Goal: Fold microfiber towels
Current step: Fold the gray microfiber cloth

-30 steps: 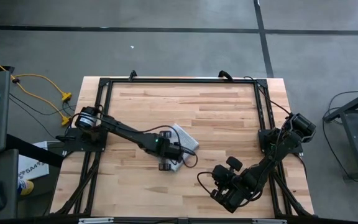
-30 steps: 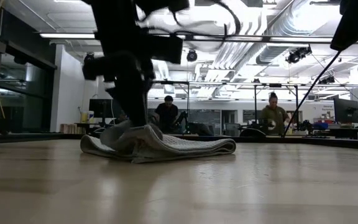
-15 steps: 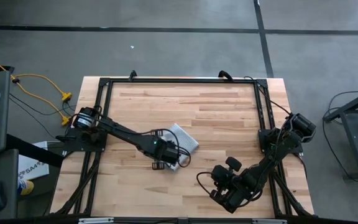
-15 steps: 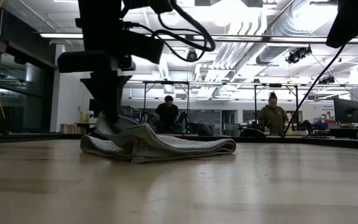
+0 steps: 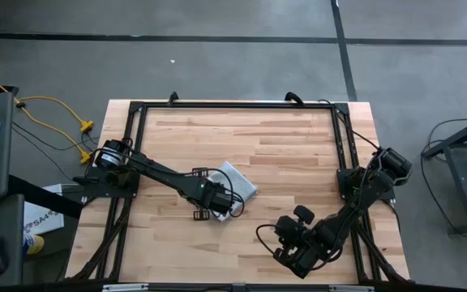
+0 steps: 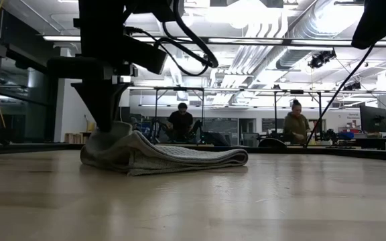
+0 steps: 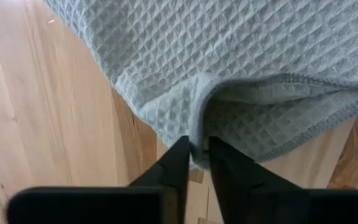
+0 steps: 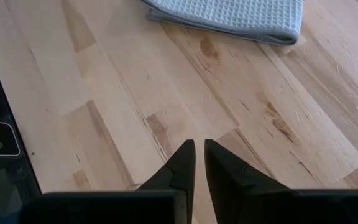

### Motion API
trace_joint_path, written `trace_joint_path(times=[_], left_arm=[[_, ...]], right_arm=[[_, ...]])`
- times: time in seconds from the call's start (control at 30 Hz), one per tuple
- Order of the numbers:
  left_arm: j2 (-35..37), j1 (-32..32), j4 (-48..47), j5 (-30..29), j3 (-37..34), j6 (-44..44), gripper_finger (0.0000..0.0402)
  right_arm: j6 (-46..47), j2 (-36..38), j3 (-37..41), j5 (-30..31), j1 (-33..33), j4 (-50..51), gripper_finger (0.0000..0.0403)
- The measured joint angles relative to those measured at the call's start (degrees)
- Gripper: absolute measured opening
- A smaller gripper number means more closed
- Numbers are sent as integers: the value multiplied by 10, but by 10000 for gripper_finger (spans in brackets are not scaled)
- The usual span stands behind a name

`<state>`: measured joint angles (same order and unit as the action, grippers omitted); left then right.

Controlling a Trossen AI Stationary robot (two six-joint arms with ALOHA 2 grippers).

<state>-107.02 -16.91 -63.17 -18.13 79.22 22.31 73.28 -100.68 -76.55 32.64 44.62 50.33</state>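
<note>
The pale grey-blue microfiber towel [image 5: 238, 183] lies folded in a small bundle on the wooden table [image 5: 298, 146], near its middle. It also shows in the low view [image 6: 186, 156]. My left gripper [image 5: 209, 203] stands at the towel's near-left end and is starting to open there; the left wrist view [image 7: 197, 148] shows the waffle cloth [image 7: 241, 56] bunched at the fingertips. My right gripper [image 5: 287, 256] hovers shut and empty over the table's near right part; in its wrist view [image 8: 199, 154] the towel [image 8: 241, 15] lies farther off. My left gripper has the towel's near-left edge [image 7: 196, 133] between its two fingers, where the cloth puckers into a fold. The fingers come from above, pointing down. The held end [image 6: 110, 136] is raised a little, and the rest of the towel lies on the table, slack.
A black metal frame [image 5: 233, 104] runs along the table's far, left and right sides. Bare wood lies on all sides of the towel. People sit at desks in the room beyond the table [image 6: 179, 120].
My left gripper has moved toward the table's left edge and is now starting to open at the towel. The towel's held end has gone with it, and the whole bundle has slid a little leftward along the table.
</note>
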Motion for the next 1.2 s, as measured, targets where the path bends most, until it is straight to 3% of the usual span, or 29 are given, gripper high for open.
trace_joint_path(times=[0.23,0.4,0.63,0.9,1.2], left_arm=[[0,0,-1,-2,0,4,154],[0,0,-18,13,0,19,193],[5,0,-42,28,1,33,198],[10,0,-24,-18,53,13,198],[10,0,105,-20,69,-87,198]], right_arm=[[0,0,0,0,0,0,28],[0,0,0,0,0,0,28],[-10,0,0,0,0,0,28],[-14,0,0,1,-1,-2,28],[-13,0,0,3,-1,-6,28]])
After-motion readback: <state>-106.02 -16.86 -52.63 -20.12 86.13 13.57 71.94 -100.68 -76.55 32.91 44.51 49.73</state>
